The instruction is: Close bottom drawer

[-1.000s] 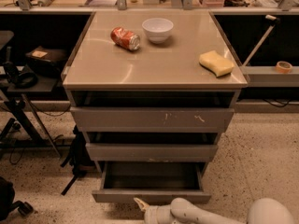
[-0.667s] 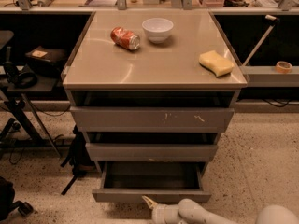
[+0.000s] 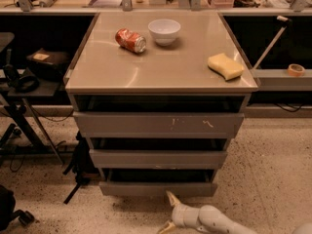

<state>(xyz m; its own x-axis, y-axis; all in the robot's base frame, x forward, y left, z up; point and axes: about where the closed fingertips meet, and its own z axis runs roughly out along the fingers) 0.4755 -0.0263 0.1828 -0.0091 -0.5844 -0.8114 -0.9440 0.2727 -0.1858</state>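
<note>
Now that bottom drawer [image 3: 158,188] sits further in than 1 s ago, lowest of 3, it looks nearly shut; gripper [image 3: 168,212] is just in front, fingers spread, holding nothing.

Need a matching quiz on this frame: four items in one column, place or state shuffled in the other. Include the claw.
Items:
1. soda can
2. white bowl
3. yellow sponge
4. claw

Place or state:
A. near the right edge of the cabinet top
B. low by the floor, open, just in front of the bottom drawer
C. lying on its side, left of the bowl
D. upright, at the back middle of the cabinet top

Pairs: 1-C, 2-D, 3-A, 4-B
</note>
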